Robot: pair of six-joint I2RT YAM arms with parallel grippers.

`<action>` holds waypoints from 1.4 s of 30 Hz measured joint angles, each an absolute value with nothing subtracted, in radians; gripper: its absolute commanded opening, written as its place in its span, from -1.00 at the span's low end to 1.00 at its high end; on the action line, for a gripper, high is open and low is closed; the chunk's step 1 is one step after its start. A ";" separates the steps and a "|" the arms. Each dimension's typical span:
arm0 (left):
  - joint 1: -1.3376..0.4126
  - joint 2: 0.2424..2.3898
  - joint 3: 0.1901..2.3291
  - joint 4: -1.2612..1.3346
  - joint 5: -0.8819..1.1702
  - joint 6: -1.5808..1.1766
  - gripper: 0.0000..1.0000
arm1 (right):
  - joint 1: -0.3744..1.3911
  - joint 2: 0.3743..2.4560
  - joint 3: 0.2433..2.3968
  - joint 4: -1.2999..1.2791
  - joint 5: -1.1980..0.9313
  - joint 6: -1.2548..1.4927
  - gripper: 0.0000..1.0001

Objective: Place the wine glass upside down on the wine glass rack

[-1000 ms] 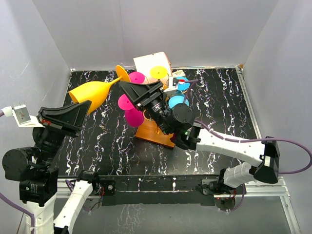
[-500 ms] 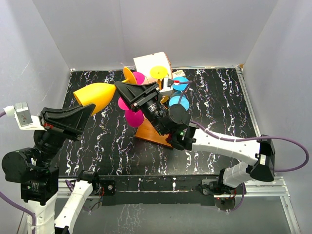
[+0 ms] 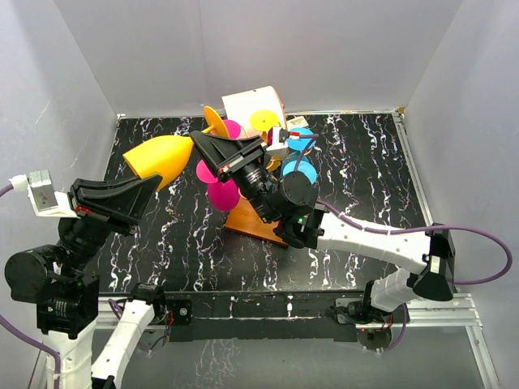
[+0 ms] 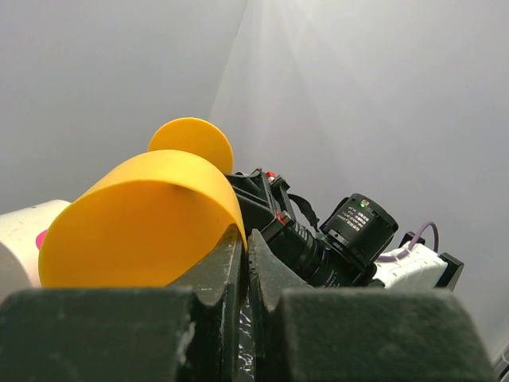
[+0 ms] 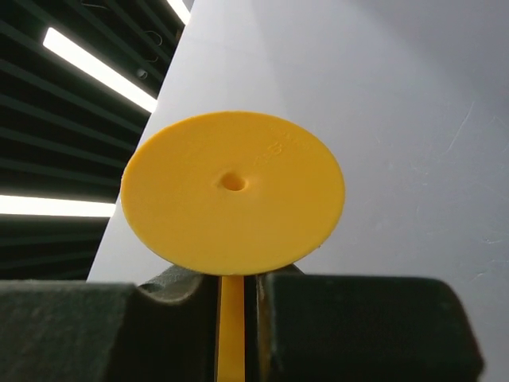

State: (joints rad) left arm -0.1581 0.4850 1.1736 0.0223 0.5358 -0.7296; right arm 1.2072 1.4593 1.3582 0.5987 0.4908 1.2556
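The yellow wine glass (image 3: 160, 157) hangs on its side in the air over the left of the table, its foot (image 3: 214, 120) towards the back. My left gripper (image 3: 152, 180) is shut on the rim of the bowl (image 4: 143, 219), which is pinched between the fingertips (image 4: 231, 253). My right gripper (image 3: 199, 138) is shut on the thin stem (image 5: 231, 318), just below the round foot (image 5: 233, 193). The wine glass rack stands behind my right arm; its orange-brown base (image 3: 250, 221) shows, and its wire arms are mostly hidden.
Pink glasses (image 3: 220, 194), a blue glass (image 3: 293, 168) and a yellow foot disc (image 3: 266, 120) hang around the rack. A white cylinder-shaped box (image 3: 246, 104) stands at the back. White walls close in the black marbled table (image 3: 365, 186).
The right gripper has shut on the stem. The glass lies much as before; the left grip is unchanged.
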 measured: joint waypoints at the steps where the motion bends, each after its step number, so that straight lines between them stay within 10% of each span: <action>1: -0.158 0.485 1.174 0.022 0.537 -0.730 -0.96 | 1.207 1.459 1.358 0.602 0.492 1.253 -1.00; 6: -0.158 0.485 1.179 0.008 0.549 -0.723 -0.29 | 1.209 1.459 1.358 0.614 0.501 1.211 -1.00; 15: -0.159 0.469 1.277 -0.196 0.405 -0.664 0.07 | 1.209 1.417 1.341 0.644 0.511 0.991 -1.00; 42: -0.159 0.588 1.340 -0.162 0.583 -0.757 0.42 | 1.210 1.190 1.234 0.513 -0.117 0.260 -1.00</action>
